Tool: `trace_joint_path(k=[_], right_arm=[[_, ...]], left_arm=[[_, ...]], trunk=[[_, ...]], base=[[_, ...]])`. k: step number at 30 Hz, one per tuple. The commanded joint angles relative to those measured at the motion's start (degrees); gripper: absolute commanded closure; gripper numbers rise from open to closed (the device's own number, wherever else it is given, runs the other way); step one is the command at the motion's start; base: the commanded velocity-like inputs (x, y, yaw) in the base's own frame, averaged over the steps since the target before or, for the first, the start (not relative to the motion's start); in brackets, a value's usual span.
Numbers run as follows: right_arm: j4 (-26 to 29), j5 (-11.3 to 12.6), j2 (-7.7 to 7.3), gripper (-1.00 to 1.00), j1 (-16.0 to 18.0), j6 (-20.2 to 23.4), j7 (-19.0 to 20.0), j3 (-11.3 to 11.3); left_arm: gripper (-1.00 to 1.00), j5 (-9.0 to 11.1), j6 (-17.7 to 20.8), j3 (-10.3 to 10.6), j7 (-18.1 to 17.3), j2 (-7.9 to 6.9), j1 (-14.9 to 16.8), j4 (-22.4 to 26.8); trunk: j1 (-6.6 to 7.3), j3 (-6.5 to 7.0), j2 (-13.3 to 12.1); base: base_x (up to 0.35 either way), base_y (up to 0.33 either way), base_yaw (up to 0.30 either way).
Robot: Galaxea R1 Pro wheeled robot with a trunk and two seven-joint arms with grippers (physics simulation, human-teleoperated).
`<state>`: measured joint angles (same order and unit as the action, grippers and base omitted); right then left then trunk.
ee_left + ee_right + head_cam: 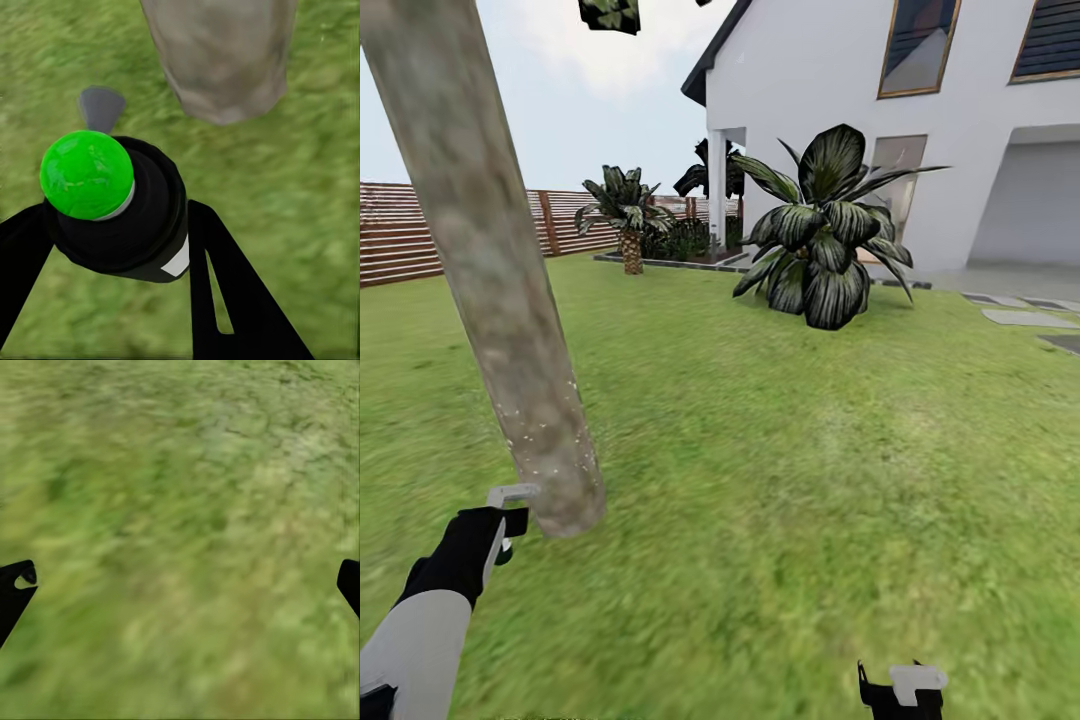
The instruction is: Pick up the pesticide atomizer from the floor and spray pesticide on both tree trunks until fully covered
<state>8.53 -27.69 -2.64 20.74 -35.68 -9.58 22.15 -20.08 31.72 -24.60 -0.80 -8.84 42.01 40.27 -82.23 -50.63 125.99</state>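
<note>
My left gripper (pixel 112 247) clamps the pesticide atomizer (pixel 112 210), green cap up, just beside the tree trunk (pixel 510 330) at my eleven o'clock. My right gripper (pixel 180 585) hangs wide open, empty, over grass (pixel 810 450).

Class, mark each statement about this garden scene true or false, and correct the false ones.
1. The left gripper holds a black atomizer with a green cap. True.
2. The right gripper grips a bottle. False: its fingers are spread wide over bare grass.
3. The tree trunk stands close to the left gripper. True.
4. The trunk is covered in branches low down. False: it is smooth and bare.
5. A brick wall borders the lawn. False: a slatted wooden fence does.
</note>
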Motion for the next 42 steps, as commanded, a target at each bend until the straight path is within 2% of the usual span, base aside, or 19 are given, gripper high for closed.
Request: trace_joint_path(k=[1, 8, 25, 39, 42], right_arm=[[0.0, 0.0, 0.00, -1.00, 0.0, 0.0, 0.0, 0.0], [0.0, 0.0, 0.00, -1.00, 0.0, 0.0, 0.0, 0.0], [0.0, 0.0, 0.00, -1.00, 0.0, 0.0, 0.0, 0.0], [0.0, 0.0, 0.00, -1.00, 0.0, 0.0, 0.0, 0.0], [0.0, 0.0, 0.00, -1.00, 0.0, 0.0, 0.0, 0.0]], left_arm=[[1.00, 0.0, 0.0, 0.0, 0.0, 0.03, 0.0, 0.0], [1.00, 0.0, 0.0, 0.0, 0.0, 0.13, 0.0, 0.0], [1.00, -0.1, 0.0, -0.1, 0.0, -0.23, 0.0, -0.2], [1.00, -0.2, 0.4, -0.2, 0.0, -0.59, -0.8, 0.1], [1.00, -0.2, 0.4, -0.2, 0.0, -1.12, -0.8, 0.1]], trunk=[[0.00, 0.00, 0.0], [0.00, 0.00, 0.0], [0.00, 0.00, 0.0], [0.00, 0.00, 0.0], [0.00, 0.00, 0.0]], base=[[0.111, -0.271, 0.276], [0.113, -0.271, 0.231], [0.101, -0.271, 0.014], [0.084, -0.271, 0.267], [0.091, -0.271, 0.277]])
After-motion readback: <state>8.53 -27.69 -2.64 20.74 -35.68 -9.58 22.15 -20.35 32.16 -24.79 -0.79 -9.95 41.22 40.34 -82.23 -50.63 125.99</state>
